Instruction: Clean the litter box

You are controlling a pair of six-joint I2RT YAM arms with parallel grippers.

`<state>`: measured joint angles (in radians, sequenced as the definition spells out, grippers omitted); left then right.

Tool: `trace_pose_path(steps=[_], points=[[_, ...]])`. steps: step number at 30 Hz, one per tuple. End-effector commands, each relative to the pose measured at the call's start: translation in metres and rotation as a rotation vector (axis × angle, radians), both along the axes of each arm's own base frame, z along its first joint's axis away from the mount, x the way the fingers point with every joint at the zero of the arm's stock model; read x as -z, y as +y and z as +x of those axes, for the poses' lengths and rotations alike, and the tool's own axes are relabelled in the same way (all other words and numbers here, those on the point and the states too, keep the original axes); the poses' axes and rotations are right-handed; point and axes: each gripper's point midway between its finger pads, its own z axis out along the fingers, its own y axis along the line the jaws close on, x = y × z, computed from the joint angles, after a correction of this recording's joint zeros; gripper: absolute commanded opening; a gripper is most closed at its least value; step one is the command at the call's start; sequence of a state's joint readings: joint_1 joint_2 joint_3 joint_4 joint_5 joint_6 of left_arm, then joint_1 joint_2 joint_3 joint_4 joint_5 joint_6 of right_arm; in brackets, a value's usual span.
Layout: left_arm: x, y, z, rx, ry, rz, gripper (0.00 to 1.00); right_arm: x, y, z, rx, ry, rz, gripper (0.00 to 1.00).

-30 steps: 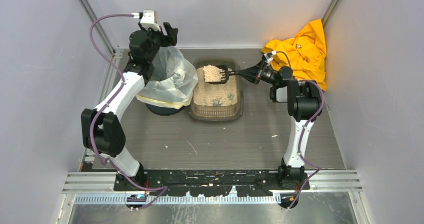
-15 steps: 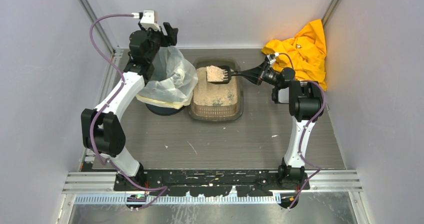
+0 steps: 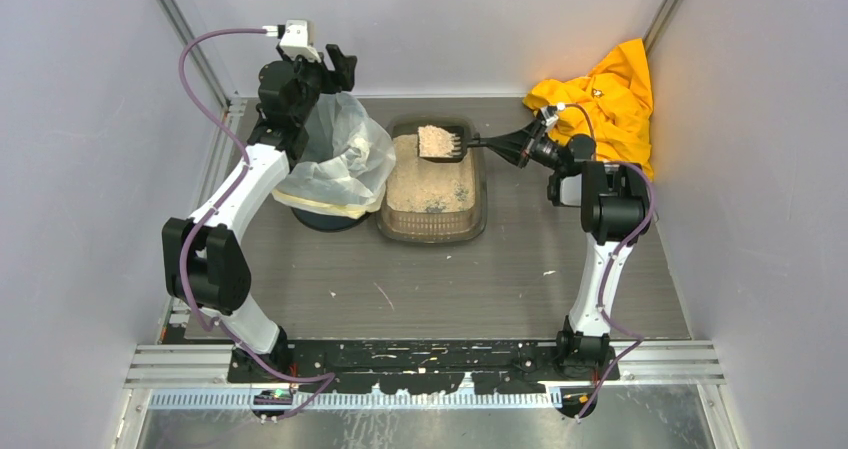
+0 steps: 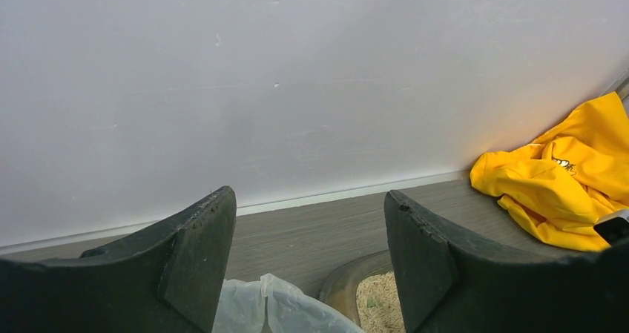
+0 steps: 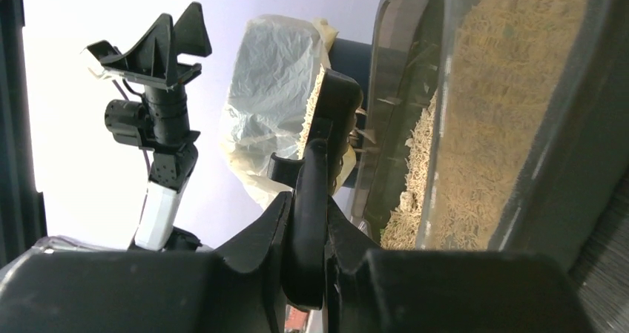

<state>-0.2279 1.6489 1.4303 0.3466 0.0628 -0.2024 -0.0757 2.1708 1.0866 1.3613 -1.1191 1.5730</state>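
Litter box: a shallow, translucent brown-grey plastic tray [image 3: 432, 219] of pale beige granules. It sits mid-table toward the far wall, just right of the bin.
Right gripper [image 3: 507, 146]: clamped on the handle of a small black slotted plastic scoop [image 3: 440, 143], which carries a heap of granules above the tray's far end.
Left gripper [image 4: 310, 203]: jaws wide apart, holding nothing, raised over the bin.
Bin: round, lined with a white plastic bag [image 3: 340, 159].
Writing: a small dark print on the crumpled yellow garment [image 3: 605, 99] in the far right corner, too small to read.
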Motion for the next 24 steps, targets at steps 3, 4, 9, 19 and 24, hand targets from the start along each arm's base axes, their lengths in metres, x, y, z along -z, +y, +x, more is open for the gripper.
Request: trace_pose_path(steps=[3,4,9,19,24], points=[[-0.038,0.000,-0.006,0.002,-0.102,-0.026,0.73,-0.034,0.034,-0.013,-0.118,-0.137,-0.008,0.01],[-0.039,-0.001,-0.006,0.009,-0.103,-0.029,0.73,-0.032,0.026,-0.011,-0.087,-0.133,-0.008,0.01],[-0.036,0.000,-0.008,0.003,-0.096,-0.026,0.73,-0.026,0.008,0.000,-0.014,-0.095,0.013,0.01],[-0.033,-0.001,-0.006,0.006,-0.092,-0.023,0.73,-0.022,0.004,-0.001,-0.028,-0.087,0.002,0.01],[-0.033,-0.001,-0.005,0.002,-0.091,-0.026,0.73,-0.021,0.021,0.001,-0.054,-0.078,0.018,0.01]])
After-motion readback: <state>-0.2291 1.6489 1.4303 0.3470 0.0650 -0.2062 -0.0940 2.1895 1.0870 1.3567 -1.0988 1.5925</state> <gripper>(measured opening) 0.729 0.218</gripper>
